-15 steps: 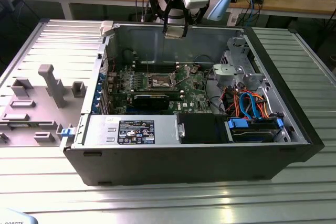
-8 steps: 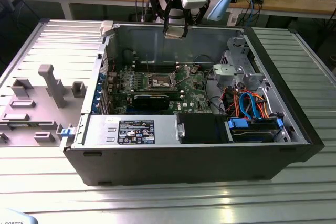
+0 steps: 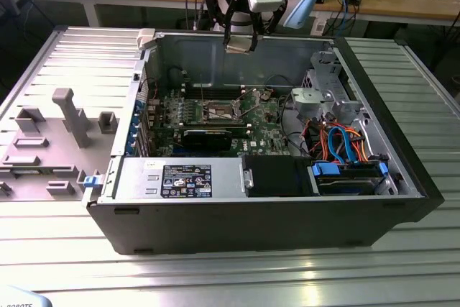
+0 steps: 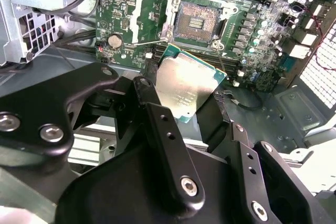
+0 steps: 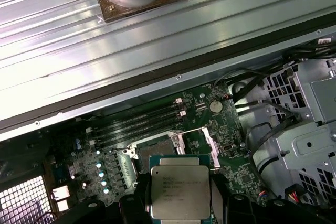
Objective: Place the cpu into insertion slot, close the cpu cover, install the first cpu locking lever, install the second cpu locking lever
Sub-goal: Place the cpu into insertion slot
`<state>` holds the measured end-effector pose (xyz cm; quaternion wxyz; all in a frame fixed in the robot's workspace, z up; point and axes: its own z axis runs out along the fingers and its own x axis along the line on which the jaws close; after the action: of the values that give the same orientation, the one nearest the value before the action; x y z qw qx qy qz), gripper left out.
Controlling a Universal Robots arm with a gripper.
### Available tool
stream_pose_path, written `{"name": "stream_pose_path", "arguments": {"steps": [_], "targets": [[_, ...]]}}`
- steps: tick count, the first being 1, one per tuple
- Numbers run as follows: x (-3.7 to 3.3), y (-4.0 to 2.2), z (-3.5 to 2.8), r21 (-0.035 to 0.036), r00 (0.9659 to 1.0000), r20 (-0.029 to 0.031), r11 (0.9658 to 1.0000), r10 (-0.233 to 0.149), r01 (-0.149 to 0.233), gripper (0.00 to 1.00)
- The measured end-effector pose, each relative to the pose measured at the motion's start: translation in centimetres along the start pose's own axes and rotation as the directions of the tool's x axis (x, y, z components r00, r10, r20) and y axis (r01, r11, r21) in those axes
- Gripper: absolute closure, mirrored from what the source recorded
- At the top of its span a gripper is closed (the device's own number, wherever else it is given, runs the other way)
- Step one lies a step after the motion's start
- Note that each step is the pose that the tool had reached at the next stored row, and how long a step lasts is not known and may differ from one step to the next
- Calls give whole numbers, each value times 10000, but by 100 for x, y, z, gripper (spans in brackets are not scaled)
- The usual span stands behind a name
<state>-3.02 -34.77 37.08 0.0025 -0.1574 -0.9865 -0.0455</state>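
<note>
Cpu (image 4: 186, 87) gripped between fingers (image 4: 163, 129), poised above insertion slot (image 4: 197, 23).

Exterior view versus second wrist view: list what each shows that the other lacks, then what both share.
Exterior view: the ribbed table, the grey fixture tray, blue and orange cables. Second wrist view: the coin battery, the open cpu cover's cut-out window. Both: the green board, the insertion slot, the gripper holding the cpu.

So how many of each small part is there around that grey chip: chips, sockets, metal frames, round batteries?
cpu, held in the gripper: 1
insertion slot: 1
cpu cover, swung open: 1
coin battery: 1
Total: 4
</note>
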Motion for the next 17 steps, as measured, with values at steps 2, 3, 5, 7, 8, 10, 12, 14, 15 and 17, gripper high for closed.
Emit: {"name": "stream_pose_path", "arguments": {"steps": [2,3,5,7,8,10,12,14,15,17], "targets": [[0,0,0,-1,10000,3,10000,32,-32,46],[0,0,0,-1,10000,4,10000,53,-53,46],[0,0,0,-2,9999,10,9999,121,-121,46],[0,0,1,-4,9998,17,9998,195,-195,46],[0,0,1,-4,9997,23,9997,256,-256,46],[0,0,3,-8,9989,41,9989,469,-469,46],[0,-1,6,-16,9971,67,9972,752,-752,46],[0,-1,9,-28,9930,104,9930,1177,-1177,46],[0,-1,10,-31,9919,111,9920,1265,-1265,46],[0,-1,11,-37,9893,128,9894,1453,-1453,46]]}}
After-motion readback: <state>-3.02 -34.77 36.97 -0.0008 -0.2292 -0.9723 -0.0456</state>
